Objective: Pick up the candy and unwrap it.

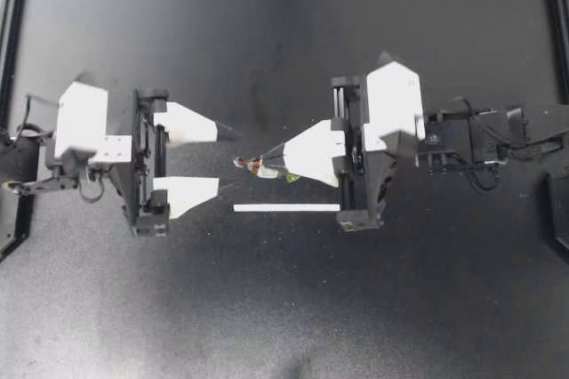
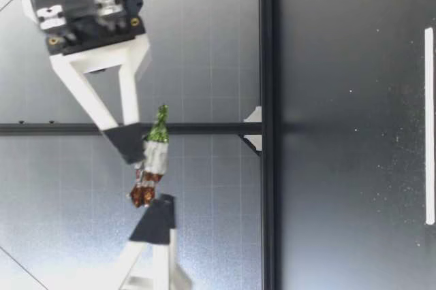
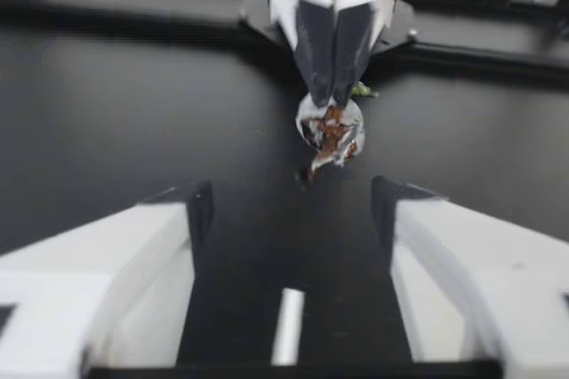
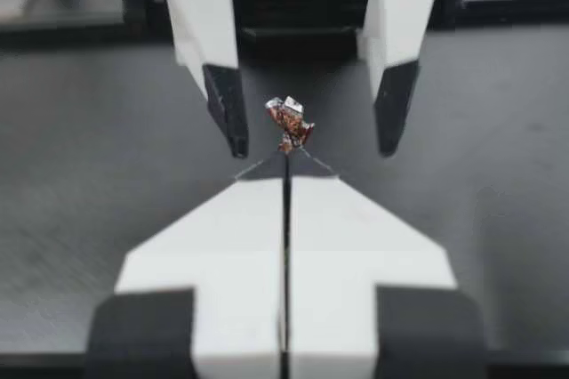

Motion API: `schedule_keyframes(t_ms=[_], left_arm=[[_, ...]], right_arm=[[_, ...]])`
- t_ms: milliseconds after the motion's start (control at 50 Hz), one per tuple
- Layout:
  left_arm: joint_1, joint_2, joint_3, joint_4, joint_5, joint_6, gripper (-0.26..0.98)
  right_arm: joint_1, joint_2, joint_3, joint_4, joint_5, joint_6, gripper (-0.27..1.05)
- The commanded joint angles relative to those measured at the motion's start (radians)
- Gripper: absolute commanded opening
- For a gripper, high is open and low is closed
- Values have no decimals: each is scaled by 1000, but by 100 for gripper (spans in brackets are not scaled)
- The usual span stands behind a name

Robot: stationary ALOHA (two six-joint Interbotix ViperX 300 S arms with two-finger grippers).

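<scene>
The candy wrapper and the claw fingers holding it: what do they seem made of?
The candy wrapper looks like thin metallic foil: shiny, crinkled, banded green, silver and red-brown. The fingers of my right claw, shut on it, look like matte white hard plastic; their dark tips are perhaps rubber.
</scene>
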Motion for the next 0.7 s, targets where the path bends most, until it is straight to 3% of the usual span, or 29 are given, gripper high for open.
schedule_keyframes(t_ms=[0, 220, 520, 680], left_arm=[[0, 0, -12, 8, -5, -104, 60], [-8, 5, -40, 60, -6, -192, 60], [-6, 48, -95, 58, -6, -169, 60], [18, 69, -106, 54, -6, -170, 59]], right_arm=[[-9, -32, -26, 6, 12, -46, -20], [-9, -21, -31, 9, 20, -67, -20], [-2, -17, -31, 9, 21, -63, -20], [17, -17, -32, 9, 20, -61, -20]])
